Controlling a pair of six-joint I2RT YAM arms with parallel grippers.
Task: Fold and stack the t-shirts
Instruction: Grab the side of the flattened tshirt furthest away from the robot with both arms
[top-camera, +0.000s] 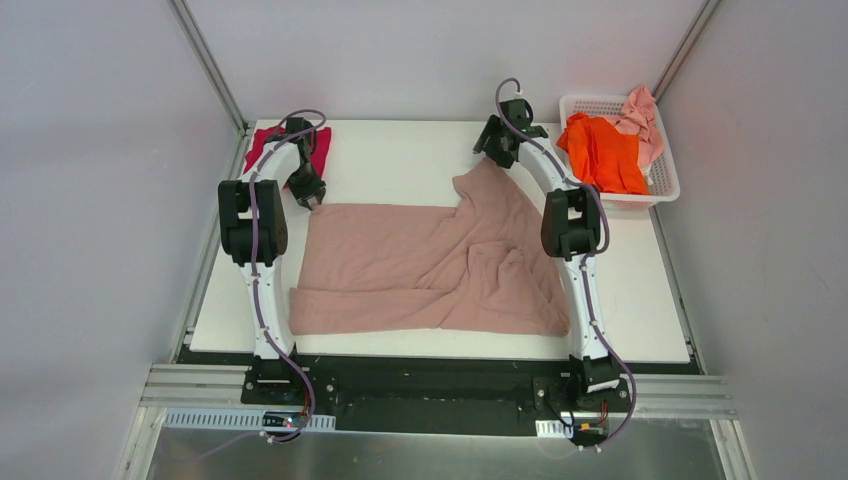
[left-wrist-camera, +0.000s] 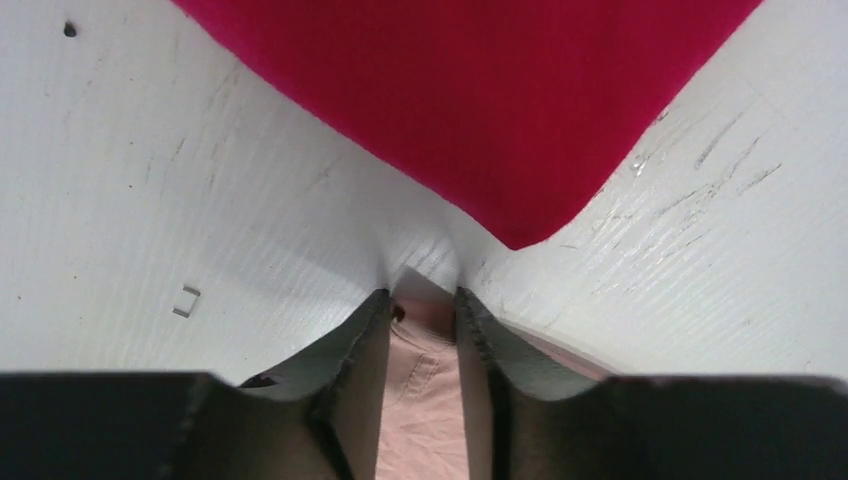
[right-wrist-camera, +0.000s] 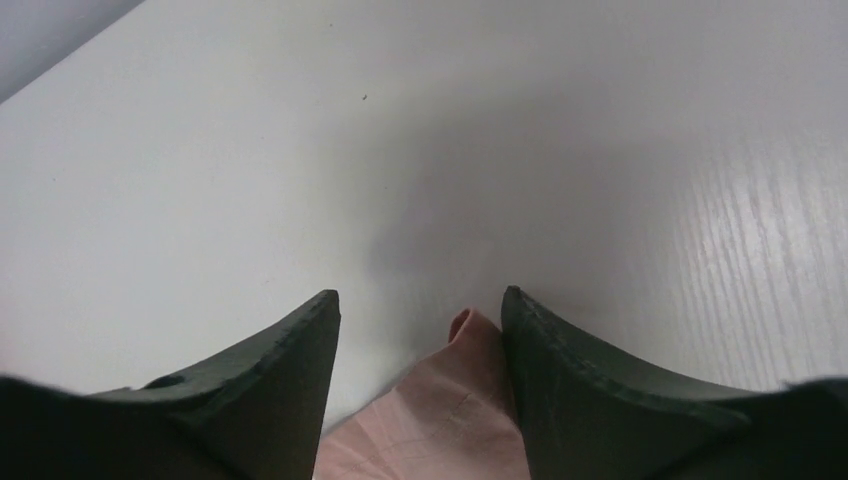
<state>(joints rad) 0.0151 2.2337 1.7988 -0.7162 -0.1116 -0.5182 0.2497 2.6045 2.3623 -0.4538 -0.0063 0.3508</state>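
Observation:
The large dusty-pink beige t-shirt (top-camera: 430, 265) lies spread over the middle of the table, rumpled on its right side. My left gripper (top-camera: 312, 200) is at its far left corner, and in the left wrist view its jaws (left-wrist-camera: 423, 300) stand narrowly apart with the beige cloth (left-wrist-camera: 425, 400) filling the gap. My right gripper (top-camera: 490, 150) is at the shirt's far peak. In the right wrist view it (right-wrist-camera: 420, 300) is open, with a raised tip of beige cloth (right-wrist-camera: 470, 335) against the right finger. The crimson-magenta t-shirt (top-camera: 322, 150) (left-wrist-camera: 480, 90) lies folded at the far left.
A white lattice basket (top-camera: 668, 185) stands at the far right corner and holds the bright orange t-shirt (top-camera: 600, 150) and the pale pink t-shirt (top-camera: 642, 118). Grey walls close in both sides and the back. The table's front edge runs just below the beige shirt.

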